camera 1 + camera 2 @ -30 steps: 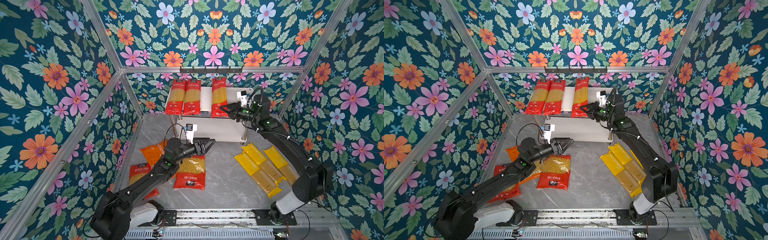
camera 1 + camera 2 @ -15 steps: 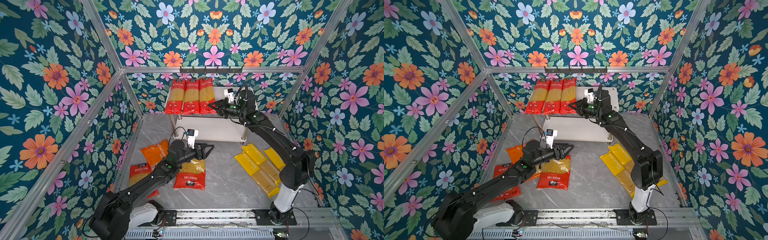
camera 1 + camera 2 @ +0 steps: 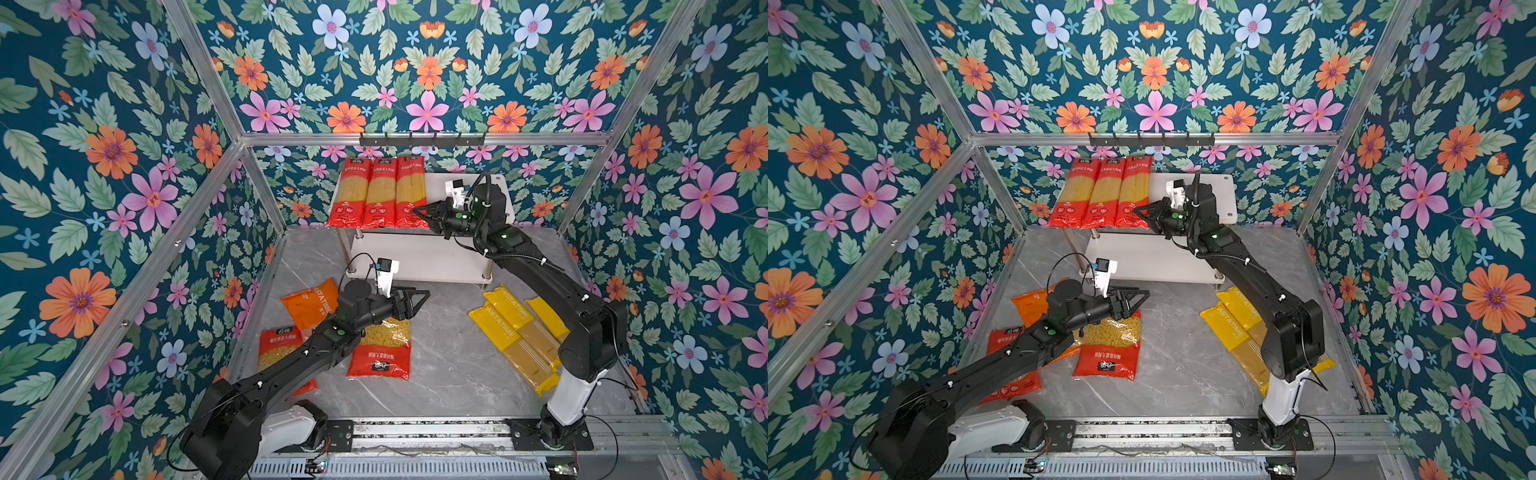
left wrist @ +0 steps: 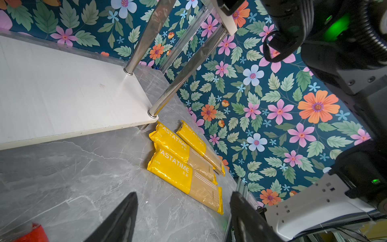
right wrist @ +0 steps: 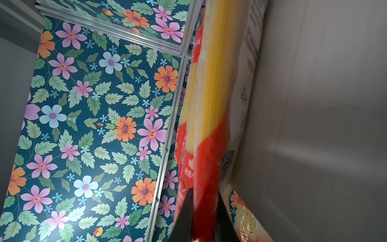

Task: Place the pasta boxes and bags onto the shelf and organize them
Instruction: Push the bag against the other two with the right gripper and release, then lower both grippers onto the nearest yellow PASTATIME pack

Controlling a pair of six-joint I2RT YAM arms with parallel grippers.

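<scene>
The shelf (image 3: 437,183) (image 3: 1223,187) stands at the back. Three long red spaghetti packs (image 3: 380,195) (image 3: 1106,195) lie side by side on the left of its top board. My right gripper (image 3: 417,212) (image 3: 1138,212) (image 5: 204,194) is shut on the near red end of the rightmost pack (image 3: 410,191) (image 5: 209,146). My left gripper (image 3: 419,298) (image 3: 1142,297) (image 4: 184,196) hangs open and holds nothing, above the far end of a red short-pasta bag (image 3: 380,353) (image 3: 1108,353). Three yellow spaghetti packs (image 3: 515,332) (image 3: 1233,328) (image 4: 180,165) lie on the floor at the right.
An orange bag (image 3: 309,303) (image 3: 1030,303) and a second red bag (image 3: 276,349) (image 3: 1005,340) lie on the floor at the left, partly under my left arm. The shelf's lower board (image 3: 415,257) (image 4: 62,94) sits near the floor. A black hook rail (image 3: 422,139) crosses the back frame.
My right gripper has slid the third red pack left until it lies against the other two. My left gripper has dropped slightly over the red bag, still open.
</scene>
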